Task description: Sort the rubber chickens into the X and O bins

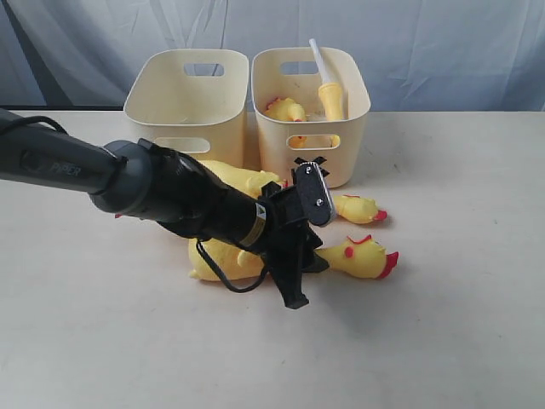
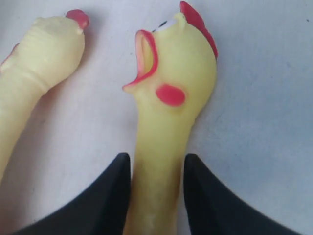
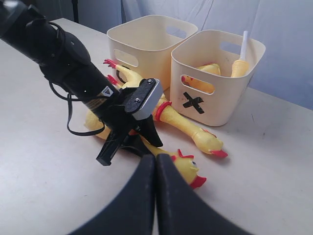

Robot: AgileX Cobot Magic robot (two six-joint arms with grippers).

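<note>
White capitals spelling "PIPER" run along the dark grey left arm [image 1: 68, 166], which reaches in across the table. Further down the same arm, the right wrist view shows a small yellow triangular sticker [image 3: 106, 91], too small to read. A bold black X [image 3: 194, 103] is drawn on the front of a cream plastic tub with slot handles [image 3: 225, 73], the right-hand one of the pair in the exterior view. The matching cream tub [image 1: 170, 111] stands just beside it on the left. The arm hides its front face, so any mark there cannot be read.

Inside the X tub lies a long yellow rubber chicken with a red comb [image 1: 285, 109], and a white tube [image 1: 317, 55] sticks up above the rim. Two more chickens lie on the table in front of the tubs. The nearer chicken [image 2: 176, 73] is on its side, with a red open beak, red comb and red cheek spot. The farther chicken [image 2: 34, 63] lies alongside it, not touching.

The left gripper [image 2: 157, 161] is down over the nearer chicken. Its black fingers [image 2: 110, 200] stand apart, one on each side of the neck and right against it. Whether they squeeze it cannot be told, and the chicken rests on the table. The right gripper [image 3: 155, 164] hangs above the table's near side with its fingers pressed together.

The matte off-white tabletop [image 1: 443, 324] is plain. A pale blue-grey cloth backdrop [image 1: 426, 34] hangs in folds behind the tubs.
</note>
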